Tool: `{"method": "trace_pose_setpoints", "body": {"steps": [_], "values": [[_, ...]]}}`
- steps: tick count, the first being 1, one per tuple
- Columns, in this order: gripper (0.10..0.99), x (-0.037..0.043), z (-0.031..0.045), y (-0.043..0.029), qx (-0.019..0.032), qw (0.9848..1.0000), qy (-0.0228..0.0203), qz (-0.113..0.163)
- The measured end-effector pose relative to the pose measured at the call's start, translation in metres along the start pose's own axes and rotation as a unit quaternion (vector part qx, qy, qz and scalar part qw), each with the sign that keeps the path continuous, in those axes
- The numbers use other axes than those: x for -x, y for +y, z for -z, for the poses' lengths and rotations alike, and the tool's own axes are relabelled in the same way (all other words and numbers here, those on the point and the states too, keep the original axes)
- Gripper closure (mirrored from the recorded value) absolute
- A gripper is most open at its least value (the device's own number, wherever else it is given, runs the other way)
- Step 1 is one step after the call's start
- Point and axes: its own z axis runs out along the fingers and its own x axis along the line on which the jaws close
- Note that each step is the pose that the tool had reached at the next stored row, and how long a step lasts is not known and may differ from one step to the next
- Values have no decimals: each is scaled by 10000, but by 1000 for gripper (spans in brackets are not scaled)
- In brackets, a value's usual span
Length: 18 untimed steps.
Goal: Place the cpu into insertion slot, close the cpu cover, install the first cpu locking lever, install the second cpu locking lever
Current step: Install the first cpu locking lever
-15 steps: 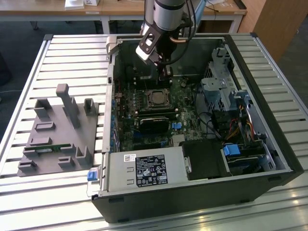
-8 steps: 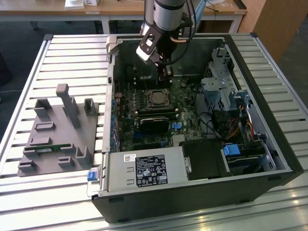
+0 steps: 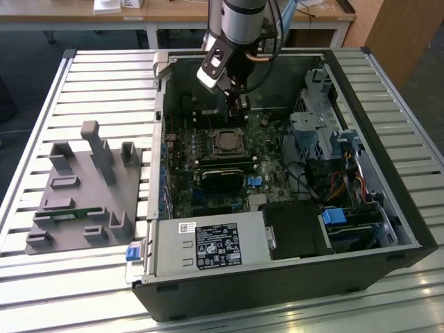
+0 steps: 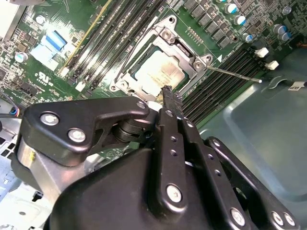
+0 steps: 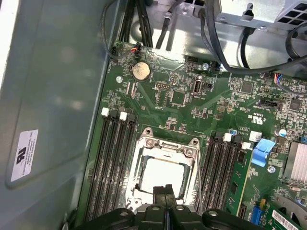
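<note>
Exterior view: the gripper (image 3: 238,108) hangs from the arm inside an open computer case (image 3: 388,208), which lies on a slatted metal worktop (image 3: 104,83). The insertion slot (image 3: 227,142) sits on the green motherboard (image 3: 274,149), close beneath the jaws and slightly nearer the camera. A grey moulded fixture (image 3: 83,187) rests on the worktop outside the case, well apart from the jaws, on the exterior view's left.

In both wrist views the black jaws are pressed together with nothing between them, and their tips hover just short of the socket without touching it. The cpu (image 4: 160,72) (image 5: 165,173) lies flat in the slot directly past the jaw tips, its pale metal top showing through the cut-out. The cpu cover (image 4: 167,28) (image 5: 165,143) lies down around the chip as a silver frame.

In the second wrist view, a thin silver locking lever (image 4: 235,75) reaches out from the socket corner to one side of the jaws and crosses above the black memory slots (image 4: 218,93). Whether it is latched I cannot tell.

In the first wrist view, more memory slots (image 5: 115,163) flank the socket on both sides of the jaws. A coin cell battery (image 5: 140,70) sits on the board well beyond them.
</note>
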Motion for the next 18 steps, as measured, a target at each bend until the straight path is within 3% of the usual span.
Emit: {"method": "trace_pose_setpoints", "body": {"steps": [18], "values": [[980, 0, 0, 0, -7, 9999, -2, 158]]}}
